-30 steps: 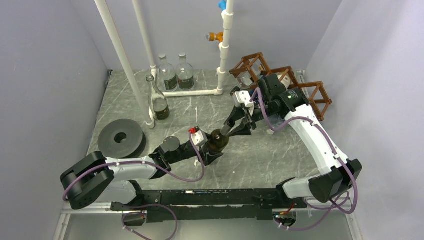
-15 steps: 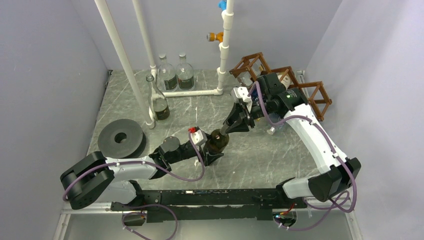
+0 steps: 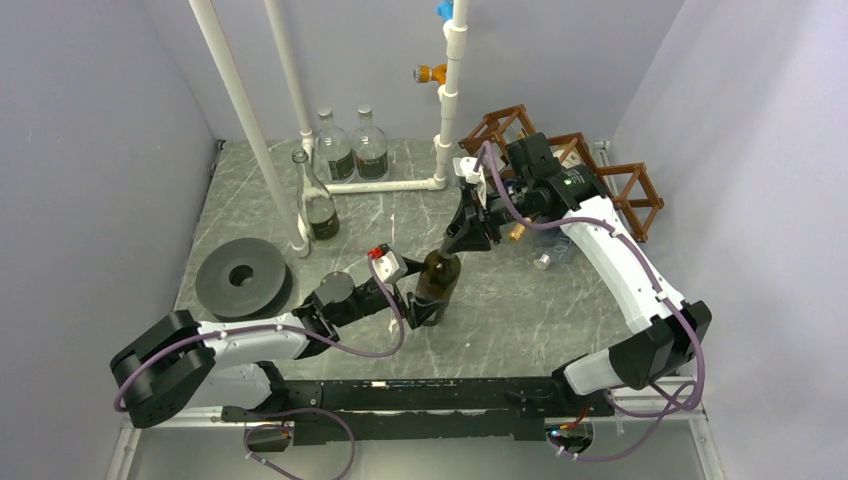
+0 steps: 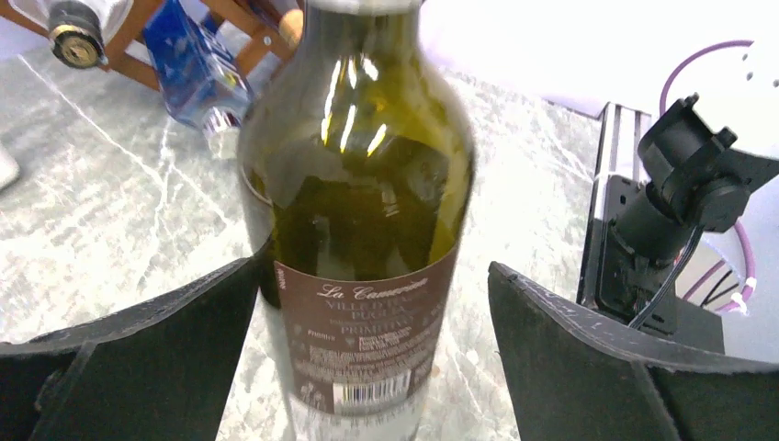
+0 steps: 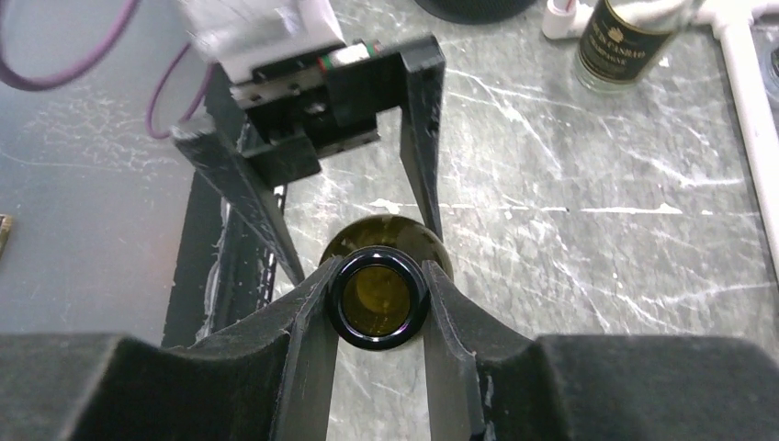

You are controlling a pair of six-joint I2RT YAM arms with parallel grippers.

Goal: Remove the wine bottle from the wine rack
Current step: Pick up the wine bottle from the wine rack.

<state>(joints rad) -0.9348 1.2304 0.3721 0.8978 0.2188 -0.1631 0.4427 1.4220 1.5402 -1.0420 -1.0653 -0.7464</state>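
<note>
Wine bottle (image 3: 437, 285) hung over the tabletop (image 3: 530, 310); right gripper (image 5: 378, 296) clamped its neck, left gripper (image 4: 372, 276) gaped around its body.

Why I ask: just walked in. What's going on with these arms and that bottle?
The right gripper is shut on the neck of a dark wine bottle, which looks to hang over the table, clear of the wine rack. The left gripper is open on either side of the bottle's body.

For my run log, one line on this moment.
wine bottle: upright, off wine rack | right jaws: shut on neck | left jaws: open around body
</note>
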